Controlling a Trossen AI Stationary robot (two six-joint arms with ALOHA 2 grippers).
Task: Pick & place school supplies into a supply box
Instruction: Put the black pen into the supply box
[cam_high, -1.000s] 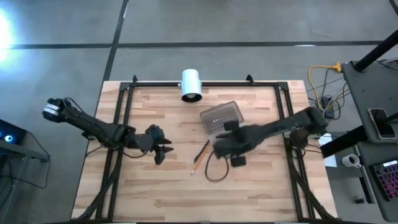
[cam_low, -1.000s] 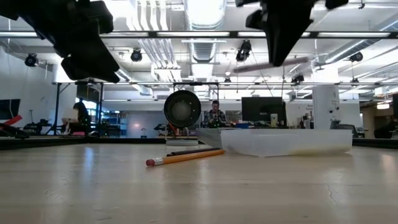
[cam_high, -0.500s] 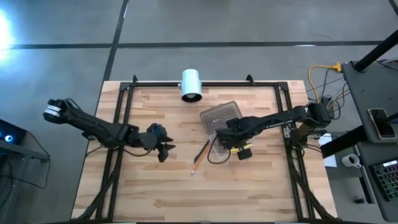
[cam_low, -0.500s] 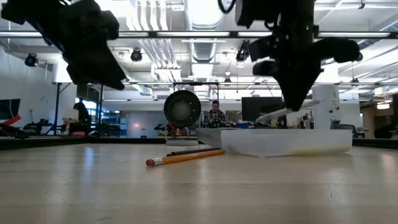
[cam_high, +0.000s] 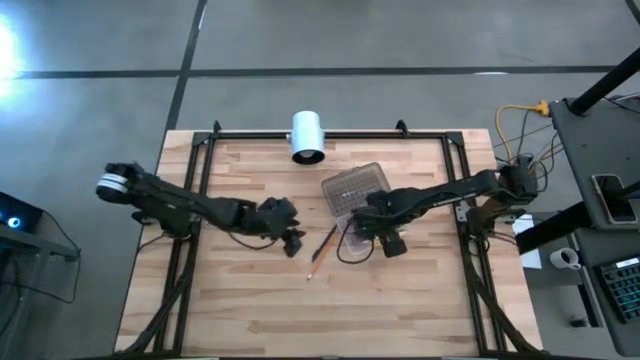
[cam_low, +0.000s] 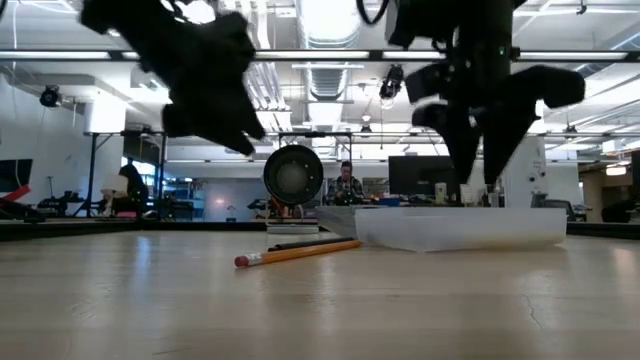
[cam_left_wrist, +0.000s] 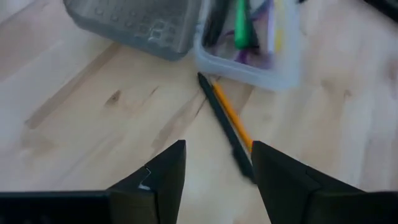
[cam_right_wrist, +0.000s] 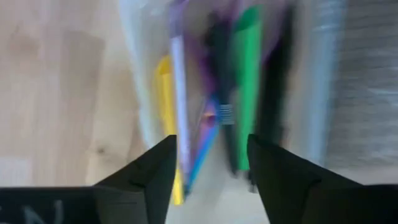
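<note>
Two pencils left on the table, and the left arm is the one lined up on them.

The left gripper (cam_high: 292, 240) hangs with its fingers spread and nothing between them, just beside the orange pencil (cam_high: 320, 255) and the dark pencil (cam_left_wrist: 225, 132), which lie side by side and touching on the wood. Their long axes run diagonally away from the supply box (cam_high: 356, 192), whose near corner they almost meet. The right gripper (cam_high: 390, 243), also spread and empty, hovers over the box's open tray (green, yellow and purple supplies already lie inside). Judging by this, the left arm is better placed for the next pick.
</note>
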